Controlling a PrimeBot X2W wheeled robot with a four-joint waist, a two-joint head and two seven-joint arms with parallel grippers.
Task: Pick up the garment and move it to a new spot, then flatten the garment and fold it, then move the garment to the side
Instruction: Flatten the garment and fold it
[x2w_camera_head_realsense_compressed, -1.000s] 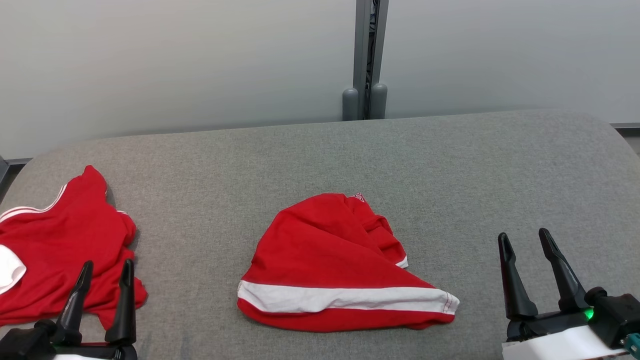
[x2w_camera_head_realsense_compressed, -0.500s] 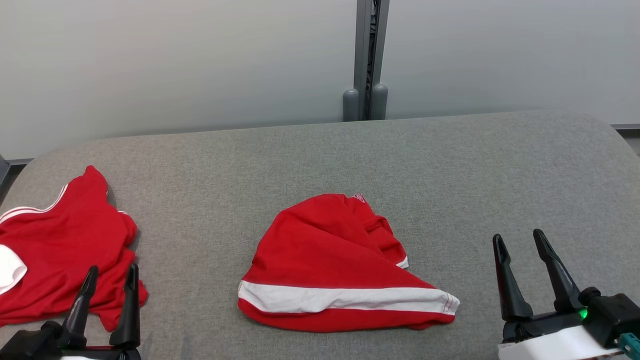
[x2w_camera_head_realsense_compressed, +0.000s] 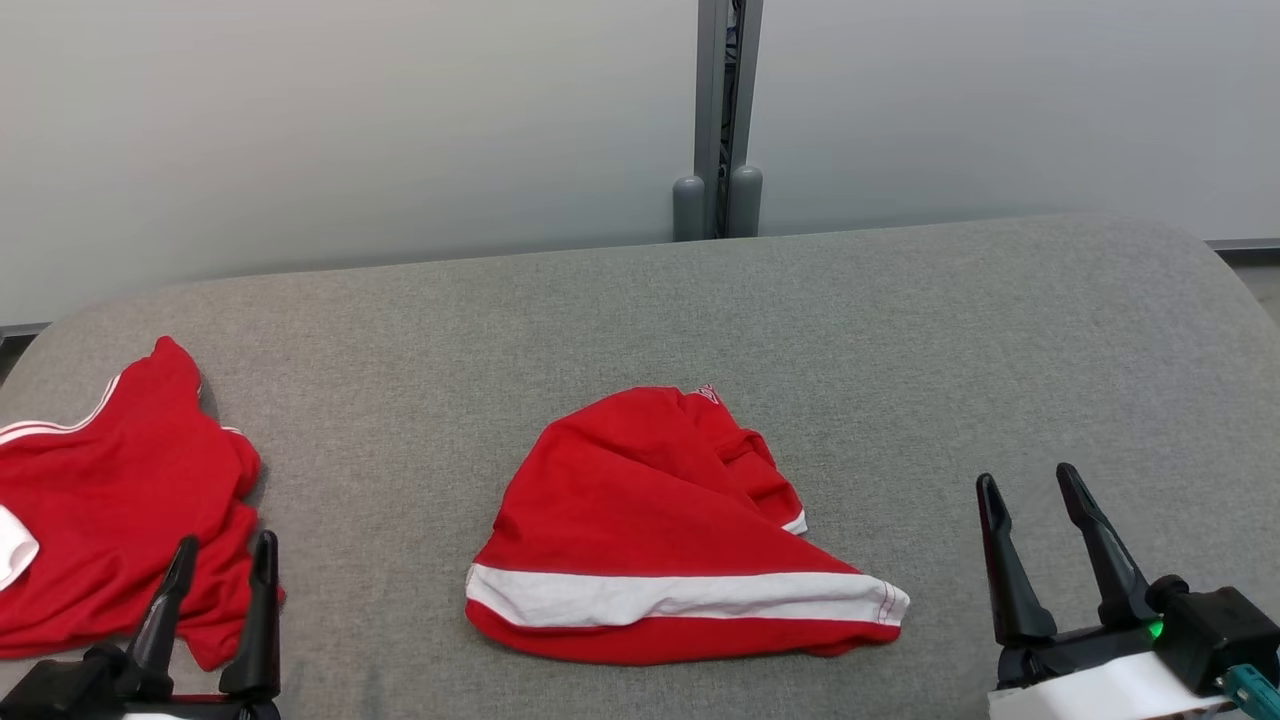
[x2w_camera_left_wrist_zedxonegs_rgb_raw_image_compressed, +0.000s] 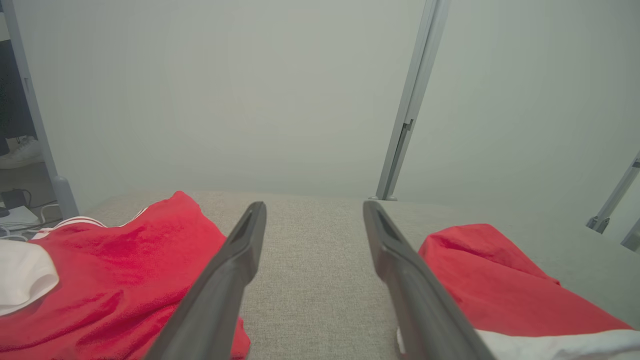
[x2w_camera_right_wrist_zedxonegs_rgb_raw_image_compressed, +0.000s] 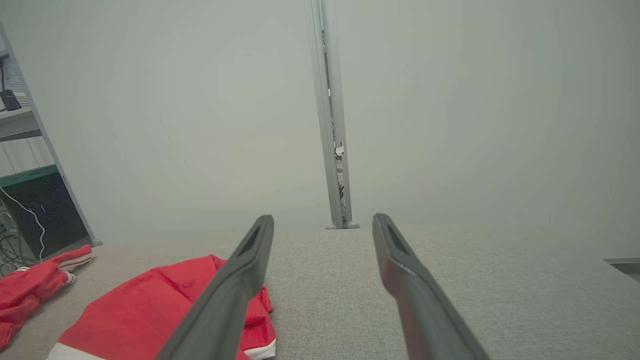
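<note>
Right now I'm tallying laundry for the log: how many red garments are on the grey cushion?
2. The banded garment lies in the middle; the crumpled garment lies at the robot's left, cut off by the picture's edge, so more may be hidden there.

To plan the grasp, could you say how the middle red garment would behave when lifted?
Probably floppy: the garment lies in soft creases, so it should drape from a pinch. Likely light, being thin cloth. Its loosely bunched layers may unfold.
</note>
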